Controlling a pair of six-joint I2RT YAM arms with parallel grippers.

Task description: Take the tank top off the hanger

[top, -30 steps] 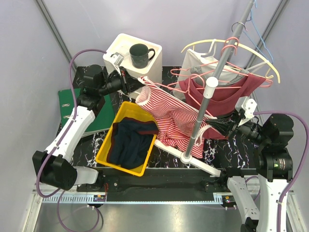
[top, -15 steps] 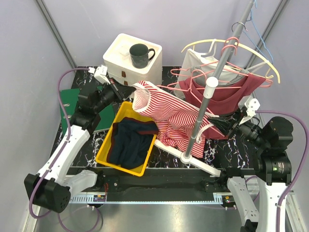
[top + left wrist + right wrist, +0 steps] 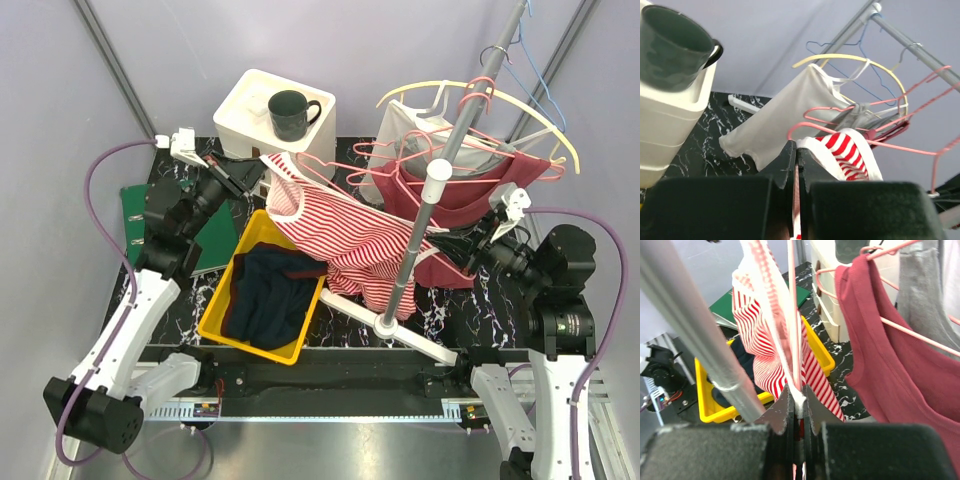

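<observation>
The red-and-white striped tank top (image 3: 340, 232) hangs stretched between both arms, above the yellow bin. My left gripper (image 3: 258, 172) is shut on its white-edged shoulder strap (image 3: 850, 152), which loops over the left gripper (image 3: 796, 150) in the left wrist view. A pink wire hanger (image 3: 335, 180) still runs through the top's upper part. My right gripper (image 3: 445, 243) is shut on the top's white hem at the other end. In the right wrist view the hanger's pink rod (image 3: 791, 300) comes down beside the hem into the right gripper (image 3: 799, 392), with the striped cloth (image 3: 752, 320) behind.
A yellow bin (image 3: 218, 322) holds a dark garment. A white box (image 3: 240, 115) carries a dark mug (image 3: 290, 113). A green folder (image 3: 135, 200) lies at left. The rack's grey pole (image 3: 425, 215) crosses the top. A maroon top (image 3: 465, 195) and a grey top (image 3: 400, 125) hang on other hangers.
My left gripper has closed on the strap and drawn back to the left and upward. The striped top is pulled tauter and higher. The right gripper has kept its grip and shifted slightly.
</observation>
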